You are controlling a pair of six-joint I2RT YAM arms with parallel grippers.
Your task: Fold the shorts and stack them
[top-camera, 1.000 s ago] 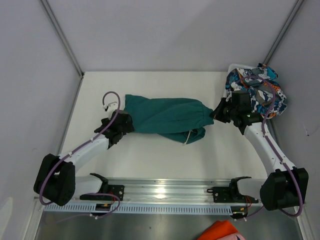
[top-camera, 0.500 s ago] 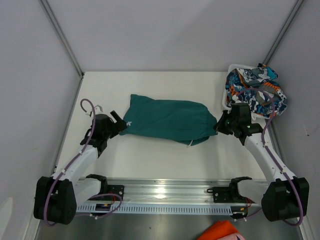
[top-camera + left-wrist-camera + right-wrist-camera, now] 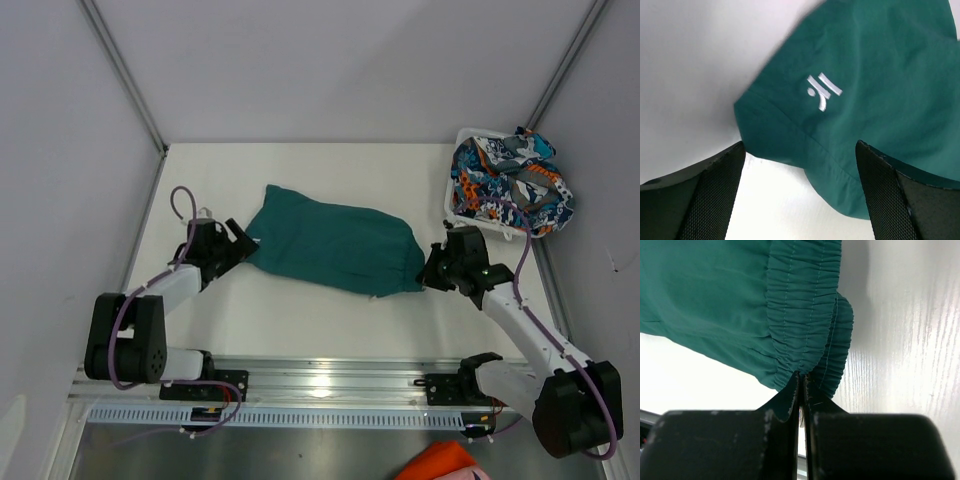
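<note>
White desk (image 3: pixel 300 320), grey walls (image 3: pixel 350 70). Two shorts: teal pair (image 3: pixel 335 248) mid-desk, printed pair (image 3: pixel 500 180) far-right. My left jaws gape; right jaws pinch teal pair.

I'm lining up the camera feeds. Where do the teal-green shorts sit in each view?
Top external: teal-green shorts lie across the centre.
Left wrist: upper right, white logo showing.
Right wrist: top left, gathered waistband pinched in the right gripper.
Shared landmark: that waistband is the shorts' right end in the top view.
</note>
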